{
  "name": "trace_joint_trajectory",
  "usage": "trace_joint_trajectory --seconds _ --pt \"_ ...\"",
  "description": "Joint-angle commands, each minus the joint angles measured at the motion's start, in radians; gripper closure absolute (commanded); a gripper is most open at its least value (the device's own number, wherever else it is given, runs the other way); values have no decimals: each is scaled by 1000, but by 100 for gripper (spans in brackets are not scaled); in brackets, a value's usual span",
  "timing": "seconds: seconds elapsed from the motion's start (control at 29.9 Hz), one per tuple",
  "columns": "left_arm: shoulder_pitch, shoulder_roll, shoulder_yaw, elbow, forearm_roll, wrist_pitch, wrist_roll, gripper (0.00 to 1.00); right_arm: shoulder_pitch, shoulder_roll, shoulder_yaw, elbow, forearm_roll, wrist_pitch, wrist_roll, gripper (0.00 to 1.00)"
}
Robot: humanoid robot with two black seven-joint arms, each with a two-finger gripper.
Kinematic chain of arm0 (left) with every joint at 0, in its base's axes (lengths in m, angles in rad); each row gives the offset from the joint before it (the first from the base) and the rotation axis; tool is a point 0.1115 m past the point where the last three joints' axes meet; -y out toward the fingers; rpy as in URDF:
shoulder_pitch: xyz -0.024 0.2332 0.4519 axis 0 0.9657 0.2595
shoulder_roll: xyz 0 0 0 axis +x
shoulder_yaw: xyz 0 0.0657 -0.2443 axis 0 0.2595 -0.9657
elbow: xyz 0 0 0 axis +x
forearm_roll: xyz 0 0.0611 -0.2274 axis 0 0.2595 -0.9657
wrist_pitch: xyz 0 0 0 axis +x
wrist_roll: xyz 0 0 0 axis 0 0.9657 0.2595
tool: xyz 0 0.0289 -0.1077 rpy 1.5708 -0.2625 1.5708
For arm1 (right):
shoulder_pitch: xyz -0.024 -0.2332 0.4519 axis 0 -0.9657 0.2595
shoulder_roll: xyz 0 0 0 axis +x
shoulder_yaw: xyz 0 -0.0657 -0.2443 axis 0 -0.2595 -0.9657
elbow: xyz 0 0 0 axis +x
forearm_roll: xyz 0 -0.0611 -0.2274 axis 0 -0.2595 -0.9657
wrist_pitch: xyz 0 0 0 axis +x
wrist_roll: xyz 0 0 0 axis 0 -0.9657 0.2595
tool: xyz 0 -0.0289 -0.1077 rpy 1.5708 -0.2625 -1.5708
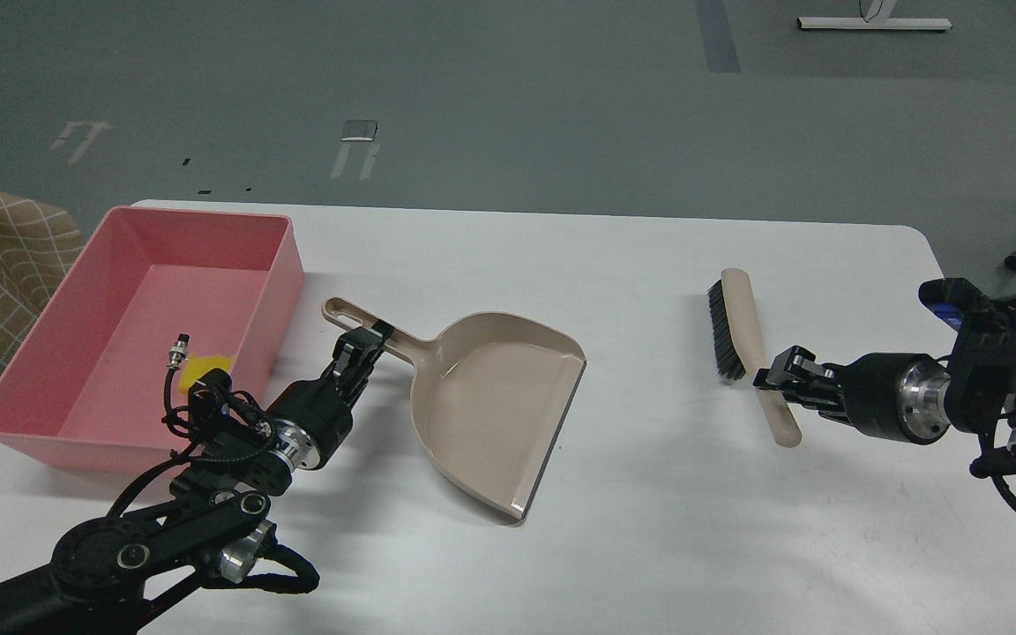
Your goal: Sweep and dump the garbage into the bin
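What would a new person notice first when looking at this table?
Probably the pink bin at the left edge, with a yellow scrap lying inside. Next, the beige dustpan in the middle, its handle at the left gripper. At the right, the right gripper is at the handle of the black-bristled brush.

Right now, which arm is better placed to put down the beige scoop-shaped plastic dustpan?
Left. The left gripper is at the handle of the beige scoop-shaped plastic dustpan; the right gripper is at the beige black-bristled brush.
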Motion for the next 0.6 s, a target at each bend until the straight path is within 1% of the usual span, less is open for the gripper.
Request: trace_joint_trajectory --seconds 0.0,0.07,0.23,0.27,0.33,0.4,0.53,0.57 --pt "1 -1 0 4 0 0 0 96 0 1 3 -1 2 0 0 100" --pt "1 -1 0 4 0 0 0 95 0 1 3 0 2 0 0 100" --pt "1 -10 0 4 0 0 0 85 0 1 0 0 3 0 -1 100" --pt "1 -12 -1 4 0 0 0 81 0 1 3 0 3 0 -1 100" --pt "1 -12 -1 4 0 0 0 77 0 0 3 0 3 0 -1 100" --pt "1 -12 -3 -1 0 0 0 68 0 0 3 0 3 0 -1 100" --pt "-2 -12 -3 -6 0 0 0 63 0 0 3 0 3 0 -1 99" --pt "-2 -12 -3 -9 0 0 0 61 0 0 3 0 3 0 -1 99"
